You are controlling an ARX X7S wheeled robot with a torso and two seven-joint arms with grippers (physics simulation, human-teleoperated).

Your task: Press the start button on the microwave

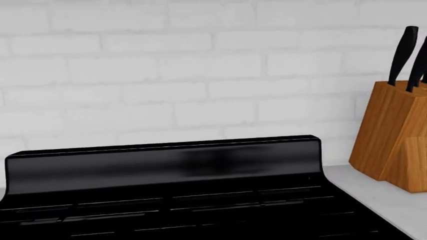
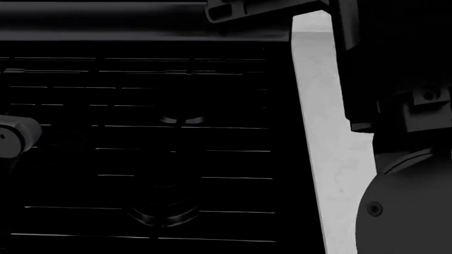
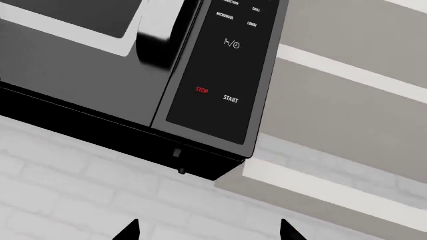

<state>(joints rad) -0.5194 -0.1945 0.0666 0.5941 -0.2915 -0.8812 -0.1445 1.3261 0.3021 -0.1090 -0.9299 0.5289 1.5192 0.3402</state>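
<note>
The black microwave (image 3: pixel 100 65) hangs above a white brick wall in the right wrist view. Its control panel (image 3: pixel 220 75) carries a white START button (image 3: pixel 231 99) beside a red STOP button (image 3: pixel 202 90). My right gripper (image 3: pixel 209 231) is open and empty; only its two black fingertips (image 3: pixel 130 232) show, set wide apart, below the panel and some way from it. In the head view the right arm (image 2: pixel 395 159) rises along the right side. My left gripper does not show in any view; only a grey left arm joint (image 2: pixel 14 136) appears at the head view's left edge.
A black stove (image 2: pixel 141 148) with grates fills the head view, with a strip of pale counter (image 2: pixel 332 159) to its right. The left wrist view shows the stove's back panel (image 1: pixel 167 162), the white brick wall (image 1: pixel 167 60) and a wooden knife block (image 1: pixel 393 135). Grey cabinets (image 3: pixel 347 100) flank the microwave.
</note>
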